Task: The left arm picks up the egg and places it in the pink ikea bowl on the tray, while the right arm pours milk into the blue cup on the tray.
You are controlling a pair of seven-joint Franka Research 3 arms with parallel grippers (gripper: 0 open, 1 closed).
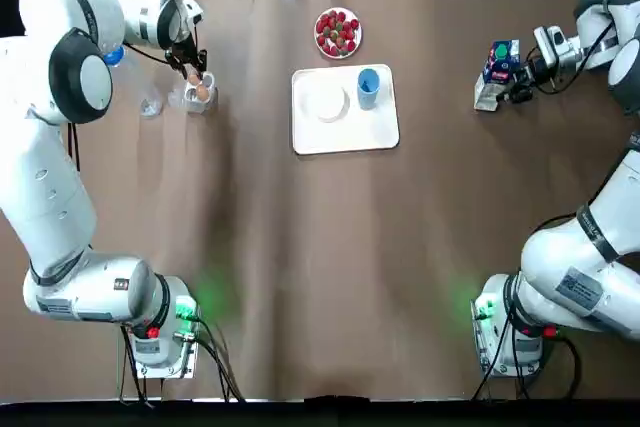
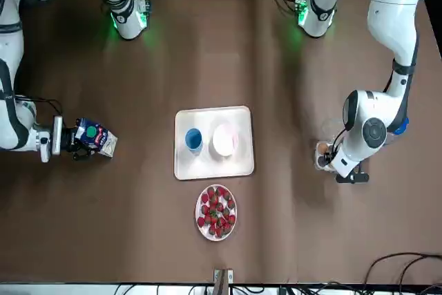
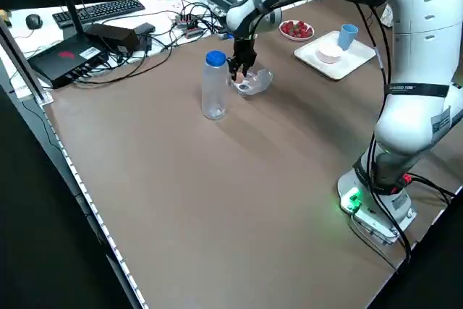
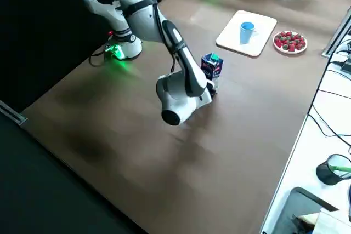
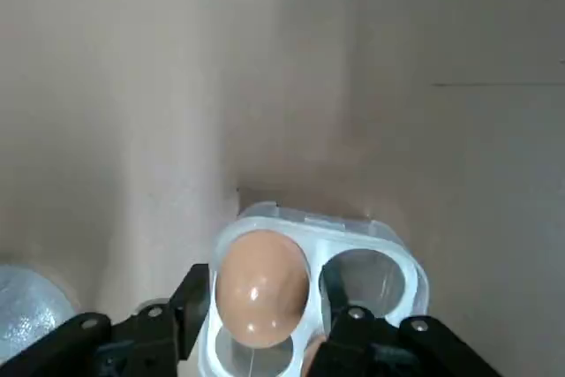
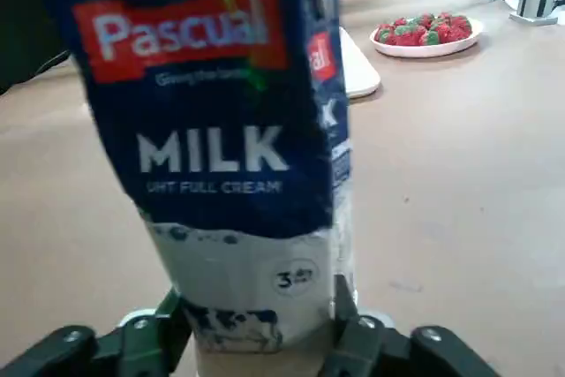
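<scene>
We have the left gripper (image 5: 265, 293) open astride the egg (image 5: 261, 275), one of its fingers (image 5: 190, 306) clear of it on each side as far as the wrist view shows; the egg is in a cell of the clear egg box (image 5: 380, 234) straight beneath the gripper. The move turns on where the bowl (image 1: 327, 102) lies; it is well off to this gripper's right, on the near half of the tray (image 1: 345, 137), so we judge a lift and a sideways carry will do, with no reach past the cup (image 1: 368, 85). The right gripper (image 6: 256, 328) is clamped low on the milk carton (image 6: 212, 130), which stands roughly upright with its long axis rising from the fingers; the carton is on the tray side of the gripper, and the cup is off to the gripper's left, on the half of the tray nearer to it. So each gripper is the closer one to its own target, the tray lies between the two, and their paths need not cross; we think the pour needs the carton carried left and then tipped top-first towards the cup.
</scene>
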